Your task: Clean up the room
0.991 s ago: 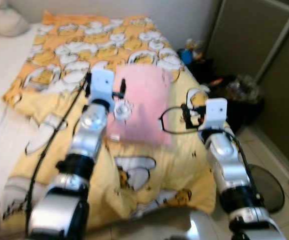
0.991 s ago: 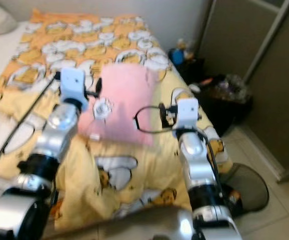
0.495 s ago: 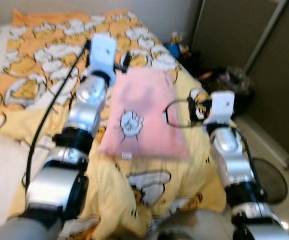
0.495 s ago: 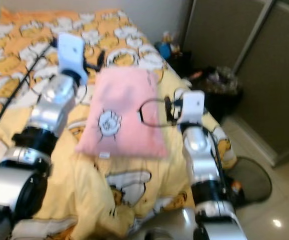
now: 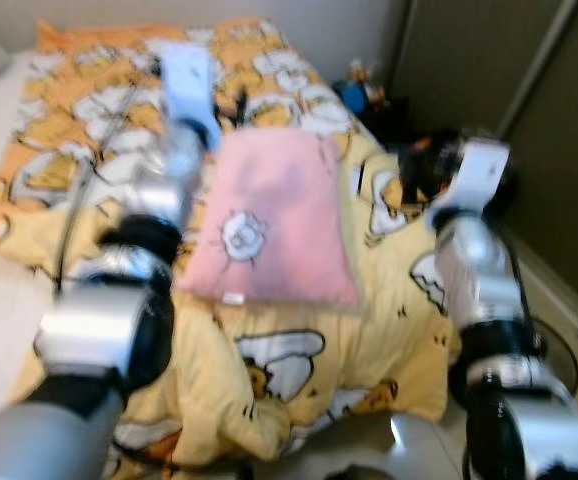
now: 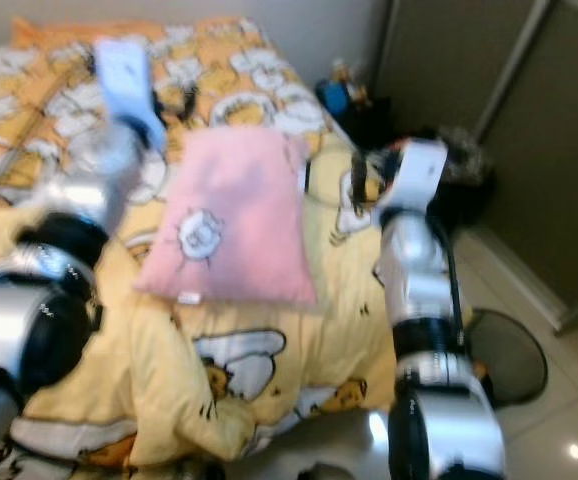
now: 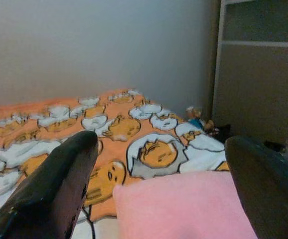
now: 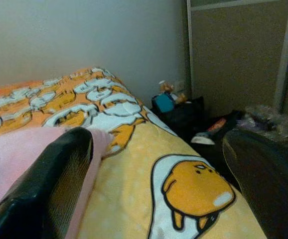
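Pink pillow (image 5: pixel 274 220) with white cartoon patch, flat on yellow blanket (image 5: pixel 369 330), both grippers' fingers (image 7: pixel 59 189) spread wide.

The soft pink square pillow (image 5: pixel 272 222) has been released onto the yellow cartoon-print blanket (image 5: pixel 369 330). Both grippers, left (image 7: pixel 159 194) and right (image 8: pixel 159 184), have been moved forward, fingers spread.

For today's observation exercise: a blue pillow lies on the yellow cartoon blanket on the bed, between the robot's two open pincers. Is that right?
One detail is wrong: the pillow is pink, not blue, as the left eye view shows. It does lie on the yellow cartoon blanket, between the open left pincer and right pincer.
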Controlling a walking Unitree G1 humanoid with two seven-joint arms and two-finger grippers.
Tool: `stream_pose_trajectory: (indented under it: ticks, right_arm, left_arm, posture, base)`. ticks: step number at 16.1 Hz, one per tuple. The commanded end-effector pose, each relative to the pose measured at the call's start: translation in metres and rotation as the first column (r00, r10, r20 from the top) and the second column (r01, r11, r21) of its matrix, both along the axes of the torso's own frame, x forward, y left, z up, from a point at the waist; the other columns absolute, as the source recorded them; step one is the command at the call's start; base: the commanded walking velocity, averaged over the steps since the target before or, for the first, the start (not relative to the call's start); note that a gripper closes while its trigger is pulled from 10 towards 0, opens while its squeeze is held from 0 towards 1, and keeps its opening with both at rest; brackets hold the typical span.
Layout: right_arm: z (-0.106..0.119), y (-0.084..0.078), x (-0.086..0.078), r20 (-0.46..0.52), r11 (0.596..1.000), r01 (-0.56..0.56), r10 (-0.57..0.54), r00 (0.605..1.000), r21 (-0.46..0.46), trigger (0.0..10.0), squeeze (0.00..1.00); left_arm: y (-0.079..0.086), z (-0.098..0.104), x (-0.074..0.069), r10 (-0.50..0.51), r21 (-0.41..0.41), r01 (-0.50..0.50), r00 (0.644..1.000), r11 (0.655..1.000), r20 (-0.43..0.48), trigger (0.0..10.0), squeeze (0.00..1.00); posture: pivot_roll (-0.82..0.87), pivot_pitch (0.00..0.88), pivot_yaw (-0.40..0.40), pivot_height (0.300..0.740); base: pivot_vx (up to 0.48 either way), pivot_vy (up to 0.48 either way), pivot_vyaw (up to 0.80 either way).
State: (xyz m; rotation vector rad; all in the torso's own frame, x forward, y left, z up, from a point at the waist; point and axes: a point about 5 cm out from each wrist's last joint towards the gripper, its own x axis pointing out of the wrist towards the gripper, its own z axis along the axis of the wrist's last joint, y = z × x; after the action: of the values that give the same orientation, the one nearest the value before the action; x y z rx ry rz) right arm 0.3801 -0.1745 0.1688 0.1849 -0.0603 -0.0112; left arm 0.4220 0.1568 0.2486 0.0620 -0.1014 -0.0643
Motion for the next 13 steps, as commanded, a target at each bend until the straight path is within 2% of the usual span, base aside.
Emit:
stream_pose_trajectory:
  ticks: [1,2,3,4,5,8,9,10,13]
  right_arm:
    - [-0.008,-0.002,0.003,-0.057,0.999,-0.004,0.006,0.998,0.035,10.0,0.00]
    - [-0.006,-0.001,0.009,-0.084,0.997,-0.027,0.033,0.996,0.076,10.0,0.00]
    - [-0.007,0.001,0.011,-0.103,0.994,-0.045,0.056,0.993,0.102,10.0,0.00]
    - [-0.011,0.010,0.015,-0.147,0.979,-0.096,0.123,0.981,0.180,10.0,0.00]
    - [-0.012,0.012,0.016,-0.157,0.973,-0.108,0.141,0.977,0.204,10.0,0.00]
    - [-0.012,0.027,0.020,-0.182,0.914,-0.190,0.267,0.946,0.357,10.0,0.00]
    - [-0.010,0.031,0.021,-0.174,0.888,-0.214,0.305,0.936,0.407,10.0,0.00]
    - [-0.011,0.032,0.021,-0.180,0.879,-0.221,0.320,0.930,0.423,10.0,0.00]
    - [-0.019,0.031,0.020,-0.233,0.844,-0.167,0.322,0.918,0.509,10.0,0.00]
  left_arm:
    - [0.013,-0.011,0.000,0.041,-0.041,-0.044,0.996,0.998,-0.075,10.0,0.00]
    - [0.022,-0.014,0.001,0.078,-0.078,-0.087,0.991,0.993,-0.112,10.0,0.00]
    - [0.025,-0.017,0.000,0.086,-0.084,-0.098,0.987,0.992,-0.132,10.0,0.00]
    - [0.030,-0.028,-0.002,0.097,-0.089,-0.115,0.978,0.989,-0.184,10.0,0.00]
    - [0.031,-0.029,-0.002,0.099,-0.094,-0.119,0.977,0.988,-0.191,10.0,0.00]
    - [0.038,-0.036,-0.003,0.082,-0.191,-0.132,0.964,0.973,-0.252,10.0,0.00]
    - [0.037,-0.039,-0.004,0.054,-0.229,-0.122,0.958,0.966,-0.283,10.0,0.00]
    - [0.035,-0.041,-0.004,0.036,-0.242,-0.114,0.952,0.963,-0.304,10.0,0.00]
    - [0.024,-0.051,-0.005,0.006,-0.222,-0.092,0.932,0.971,-0.362,10.0,0.00]
  posture:
    - [-0.17,0.056,0.050,0.740]
    - [-0.17,0.060,0.055,0.740]
    - [-0.17,0.063,0.056,0.740]
    - [-0.17,0.067,0.058,0.740]
    - [-0.17,0.072,0.058,0.740]
    - [-0.16,0.095,0.066,0.740]
    - [-0.17,0.100,0.066,0.740]
    - [-0.17,0.106,0.067,0.740]
    - [-0.20,0.149,0.076,0.740]
  base:
    - [0.000,0.000,0.00]
    - [0.000,0.000,0.00]
    - [0.000,0.000,0.00]
    - [0.000,0.000,0.00]
    - [0.000,0.000,0.00]
    - [0.000,0.000,0.00]
    - [0.000,0.000,0.00]
    - [0.000,0.000,0.00]
    - [0.000,0.000,0.00]
